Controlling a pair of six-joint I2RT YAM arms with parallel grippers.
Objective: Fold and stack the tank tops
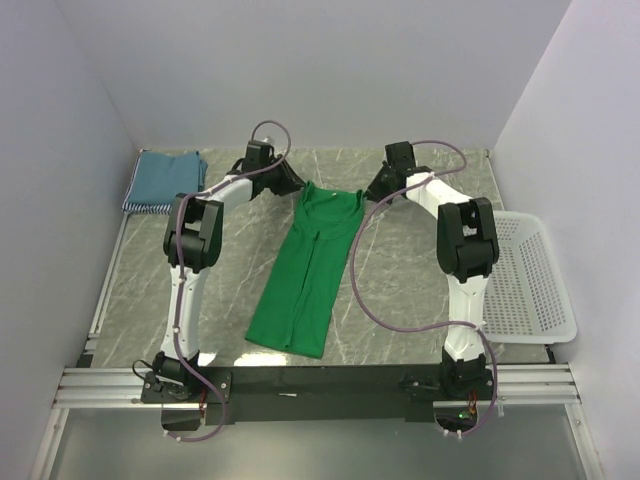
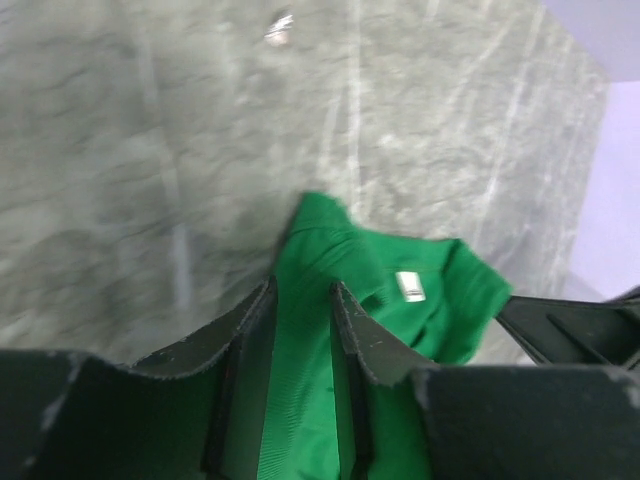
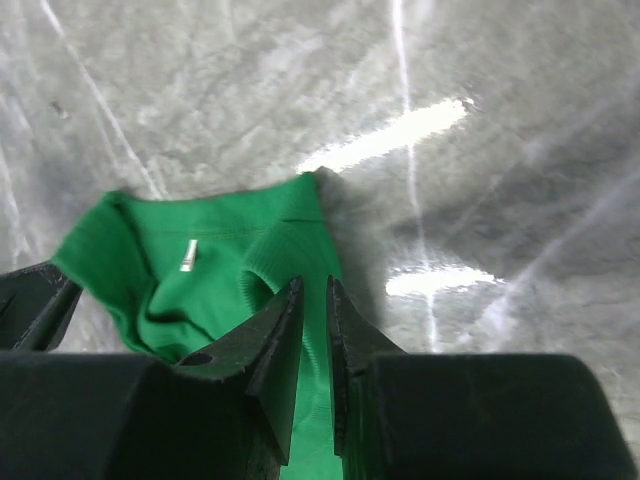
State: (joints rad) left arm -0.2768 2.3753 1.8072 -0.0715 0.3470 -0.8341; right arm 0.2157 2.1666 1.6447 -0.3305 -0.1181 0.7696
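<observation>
While the green top point(image 1: 305, 270) lies lengthwise at mid-frame on the table point(image 1: 200, 300), the left gripper point(image 2: 302, 290) is open at its upper-left shoulder, jaws narrowly parted with fabric between them. The right gripper point(image 3: 315, 285) pinches the upper-right shoulder, jaws almost together on the cloth. The teal top point(image 1: 168, 175) sits folded on the striped top point(image 1: 137, 206) at upper left.

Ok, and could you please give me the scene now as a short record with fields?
green tank top: lying lengthwise at the table centre, hem toward the arm bases
left gripper: at its far end, left corner; fabric between the fingers, grip unclear
right gripper: shut on its far end, right corner
teal-blue tank top: folded, far left corner, on the striped tank top
basket: white mesh, at the table's right edge
</observation>
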